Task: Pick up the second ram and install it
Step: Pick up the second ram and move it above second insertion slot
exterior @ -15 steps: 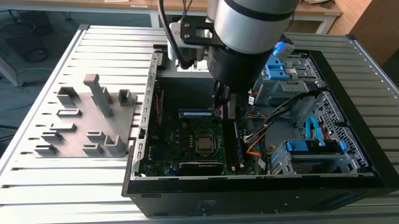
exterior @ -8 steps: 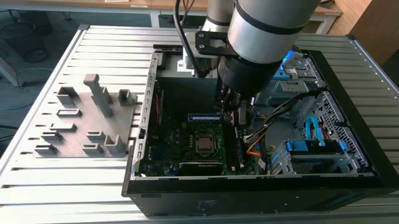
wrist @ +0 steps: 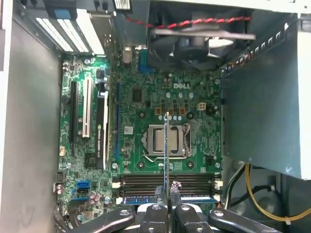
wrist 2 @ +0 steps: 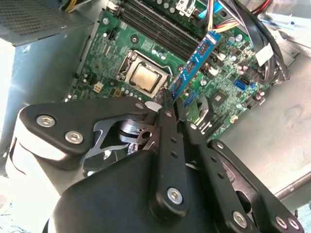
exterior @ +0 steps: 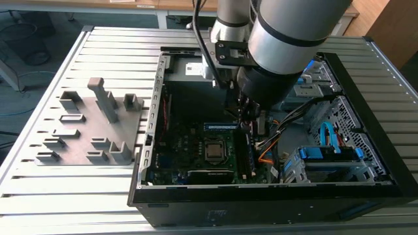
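Inside the open computer case (exterior: 261,198) on the slatted table (exterior: 65,196), the second ram (wrist 2: 194,65) is gripped at one end by the claw (wrist 2: 170,101), whose fingers (wrist 2: 170,145) are closed tight on the thin blue-labelled module. The rest of its length is seen sticking out past the fingertips, raised clear of the green motherboard (wrist 2: 109,43). In the first wrist view the second ram (wrist: 166,145) is seen edge-on, crossing the CPU socket (wrist: 155,141) and set crosswise to the memory slots (wrist: 141,180), seated in none of them. Another blue-labelled module (wrist: 194,199) is seated in the slot nearest the claw (wrist: 168,188). In the exterior view the arm (exterior: 287,29) is seen leaning down into the case, and a grey fixture (exterior: 91,127) is seen on the table just beside the case, on the exterior view's left
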Robot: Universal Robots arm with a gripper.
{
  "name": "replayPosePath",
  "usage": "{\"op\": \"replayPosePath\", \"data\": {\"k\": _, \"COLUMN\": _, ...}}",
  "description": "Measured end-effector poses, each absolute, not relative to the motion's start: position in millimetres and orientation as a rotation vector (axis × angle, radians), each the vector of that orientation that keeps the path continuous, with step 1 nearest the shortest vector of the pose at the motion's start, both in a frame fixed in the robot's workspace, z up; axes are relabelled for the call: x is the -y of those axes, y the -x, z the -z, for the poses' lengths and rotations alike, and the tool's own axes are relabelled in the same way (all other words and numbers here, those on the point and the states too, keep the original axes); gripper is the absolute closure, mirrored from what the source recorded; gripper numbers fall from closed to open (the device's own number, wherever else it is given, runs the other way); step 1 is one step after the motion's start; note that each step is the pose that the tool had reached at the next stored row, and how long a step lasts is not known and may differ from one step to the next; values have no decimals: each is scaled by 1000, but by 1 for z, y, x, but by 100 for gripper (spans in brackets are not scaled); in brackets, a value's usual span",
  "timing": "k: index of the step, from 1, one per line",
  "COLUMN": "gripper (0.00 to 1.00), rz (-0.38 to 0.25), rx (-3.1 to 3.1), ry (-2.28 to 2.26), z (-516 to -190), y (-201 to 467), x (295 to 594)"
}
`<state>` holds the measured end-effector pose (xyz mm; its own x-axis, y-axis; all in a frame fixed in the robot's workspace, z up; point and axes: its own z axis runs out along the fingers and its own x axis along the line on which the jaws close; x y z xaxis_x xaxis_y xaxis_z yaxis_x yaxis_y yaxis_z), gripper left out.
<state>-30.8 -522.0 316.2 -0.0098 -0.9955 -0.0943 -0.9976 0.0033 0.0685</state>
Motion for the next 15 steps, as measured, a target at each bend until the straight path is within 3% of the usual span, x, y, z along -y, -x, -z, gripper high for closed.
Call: {"op": "replayPosePath", "data": {"k": 15, "gripper": 86, "rz": -180, "rx": -2212, "ry": 2197, "z": -300, "y": 28, "x": 522}}
